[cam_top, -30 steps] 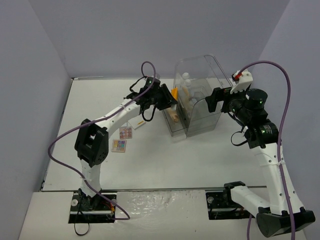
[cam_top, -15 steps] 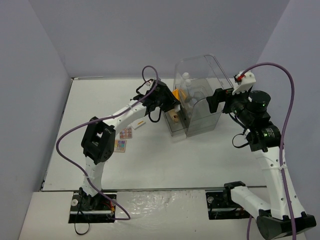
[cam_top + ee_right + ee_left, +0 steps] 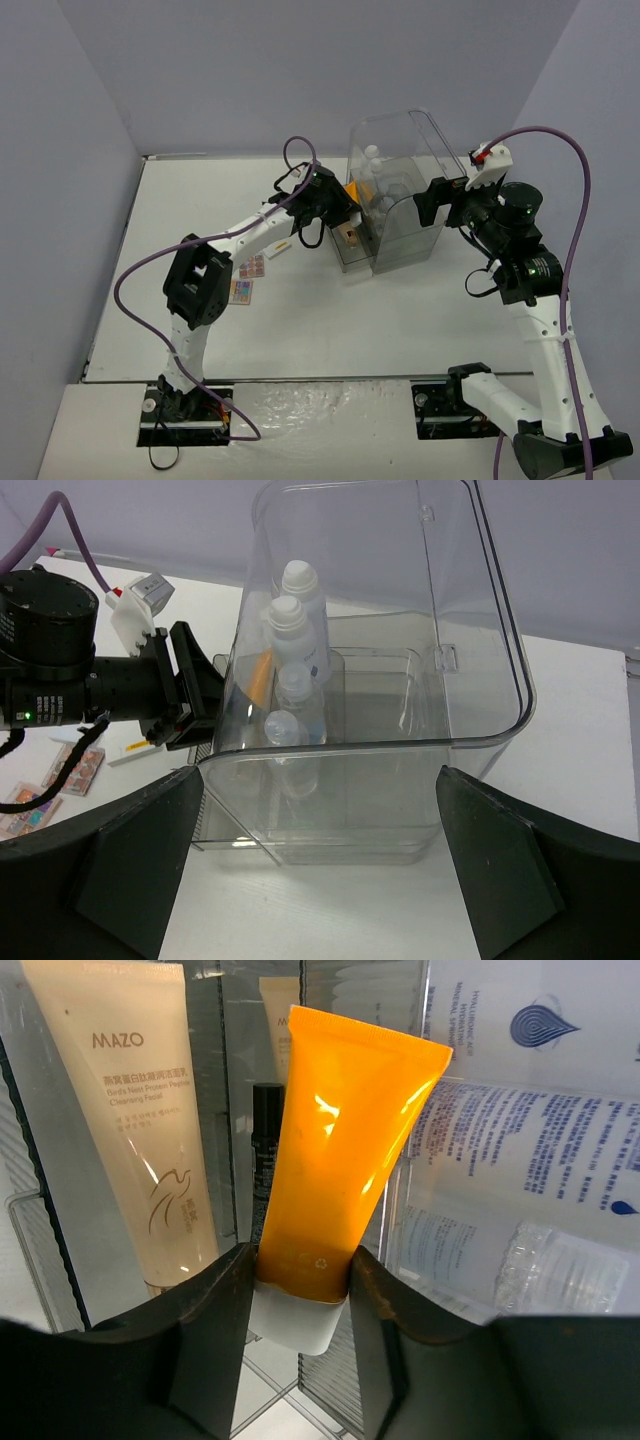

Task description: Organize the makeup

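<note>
White tabletop (image 3: 400, 320), lavender walls, and the left gripper (image 3: 300, 1272) was clenched on the glossy orange tube (image 3: 335, 1150) just above its white cap. The tube's long axis ran upright with a slight tilt, its flat crimped end up and its cap down toward the clear case (image 3: 480, 630). Beside it stood the matte beige tube (image 3: 140, 1130), with the black slim tube (image 3: 266, 1130) behind. The right gripper (image 3: 320, 780) hung spread wide and empty at the case's far side.
</note>
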Action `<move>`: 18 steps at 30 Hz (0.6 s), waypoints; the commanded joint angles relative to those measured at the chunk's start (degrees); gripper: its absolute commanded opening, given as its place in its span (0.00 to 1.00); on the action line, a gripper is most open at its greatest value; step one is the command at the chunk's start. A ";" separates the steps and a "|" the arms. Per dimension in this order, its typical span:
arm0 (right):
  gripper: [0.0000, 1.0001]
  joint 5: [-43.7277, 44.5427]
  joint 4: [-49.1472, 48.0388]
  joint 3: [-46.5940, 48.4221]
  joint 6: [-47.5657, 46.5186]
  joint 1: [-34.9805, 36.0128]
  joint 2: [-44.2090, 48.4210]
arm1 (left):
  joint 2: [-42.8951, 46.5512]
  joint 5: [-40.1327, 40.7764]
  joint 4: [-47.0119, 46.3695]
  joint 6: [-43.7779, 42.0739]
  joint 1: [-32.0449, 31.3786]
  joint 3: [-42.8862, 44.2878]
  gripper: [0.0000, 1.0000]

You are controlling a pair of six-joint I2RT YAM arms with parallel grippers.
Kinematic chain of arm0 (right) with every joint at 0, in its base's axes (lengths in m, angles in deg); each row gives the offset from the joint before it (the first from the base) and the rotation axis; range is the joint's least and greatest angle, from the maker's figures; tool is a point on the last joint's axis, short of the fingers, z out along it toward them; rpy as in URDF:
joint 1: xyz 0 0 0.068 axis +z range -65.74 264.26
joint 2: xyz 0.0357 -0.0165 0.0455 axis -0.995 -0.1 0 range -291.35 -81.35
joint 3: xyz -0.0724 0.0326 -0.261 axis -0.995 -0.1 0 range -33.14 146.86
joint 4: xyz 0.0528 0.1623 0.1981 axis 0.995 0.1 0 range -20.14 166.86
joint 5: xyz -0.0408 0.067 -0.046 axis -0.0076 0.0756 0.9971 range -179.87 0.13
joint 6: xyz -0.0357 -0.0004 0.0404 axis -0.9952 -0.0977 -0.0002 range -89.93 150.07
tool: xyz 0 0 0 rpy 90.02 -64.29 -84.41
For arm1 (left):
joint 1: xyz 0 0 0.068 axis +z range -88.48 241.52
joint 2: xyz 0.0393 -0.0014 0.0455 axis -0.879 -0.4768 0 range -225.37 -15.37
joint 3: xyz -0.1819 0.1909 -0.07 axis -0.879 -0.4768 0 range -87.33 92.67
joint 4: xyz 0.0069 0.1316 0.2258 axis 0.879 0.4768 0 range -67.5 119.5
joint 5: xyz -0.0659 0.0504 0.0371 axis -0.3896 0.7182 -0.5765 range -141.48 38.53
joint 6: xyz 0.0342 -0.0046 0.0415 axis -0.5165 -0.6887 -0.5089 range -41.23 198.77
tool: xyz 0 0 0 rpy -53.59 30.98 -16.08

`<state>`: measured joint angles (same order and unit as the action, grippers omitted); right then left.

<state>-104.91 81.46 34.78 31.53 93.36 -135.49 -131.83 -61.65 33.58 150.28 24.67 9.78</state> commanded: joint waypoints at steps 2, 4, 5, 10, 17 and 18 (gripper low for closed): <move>1.00 0.01 -3.77 0.10 0.22 0.56 0.71 | 2.92 -1.51 -5.54 1.62 -1.21 0.52 0.41; 1.00 -0.16 -3.75 0.02 0.24 0.56 0.77 | 3.17 -1.39 -5.54 1.55 -1.27 0.33 0.47; 1.00 -0.16 -3.70 0.02 0.28 0.56 0.72 | 3.36 -1.29 -5.54 1.41 -1.23 0.28 0.50; 1.00 -0.42 -3.86 0.11 0.36 0.56 0.70 | 4.19 -0.99 -5.40 0.86 -1.21 0.00 0.58; 1.00 -0.47 -3.84 0.34 0.53 0.56 0.66 | 8.30 0.53 -3.65 -4.02 -1.38 -0.70 0.58; 1.00 -0.36 -3.79 0.51 0.42 0.56 0.55 | 9.14 1.09 -2.32 -5.52 -1.38 -0.70 0.58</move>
<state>-104.91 81.44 34.78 31.53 93.36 -135.48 -131.17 -61.69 33.05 149.37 24.07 7.43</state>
